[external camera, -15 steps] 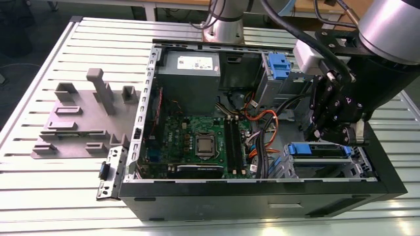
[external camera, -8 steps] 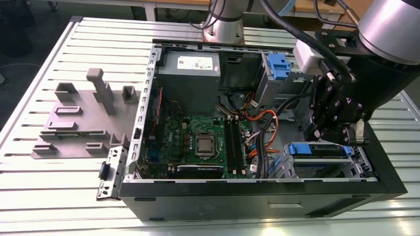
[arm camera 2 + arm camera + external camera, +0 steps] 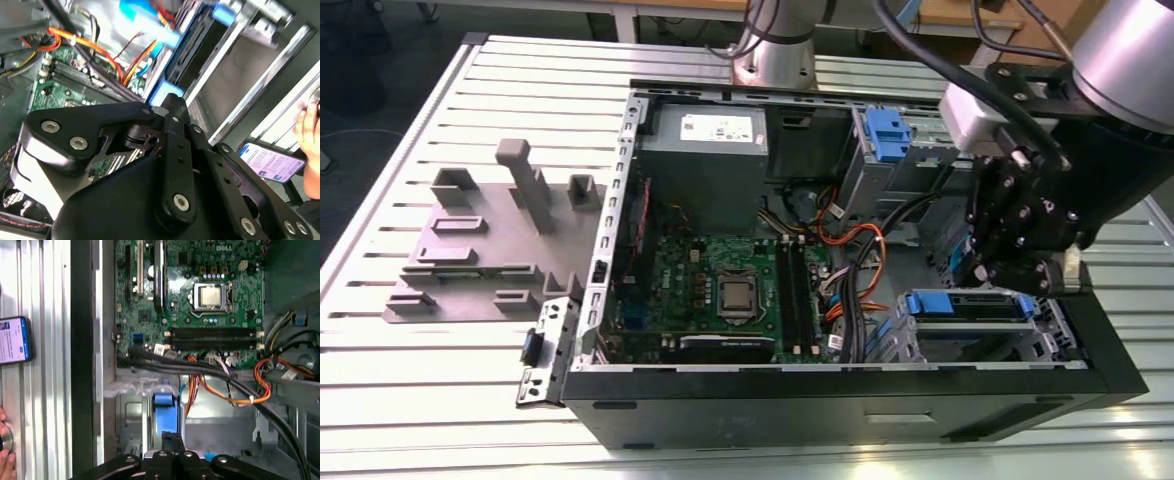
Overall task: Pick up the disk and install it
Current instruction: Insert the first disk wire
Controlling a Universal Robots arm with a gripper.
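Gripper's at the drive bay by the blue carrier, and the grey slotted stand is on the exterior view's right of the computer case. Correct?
Not quite. The exterior view shows the grey slotted stand on its left of the computer case, not its right. The gripper is at the drive bay by the blue carrier, as you say.

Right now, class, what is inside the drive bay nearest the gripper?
The disk: its blue carrier end shows in the drive bay, with the gripper close over it. Its silver body and label are covered by the bay's metal walls.
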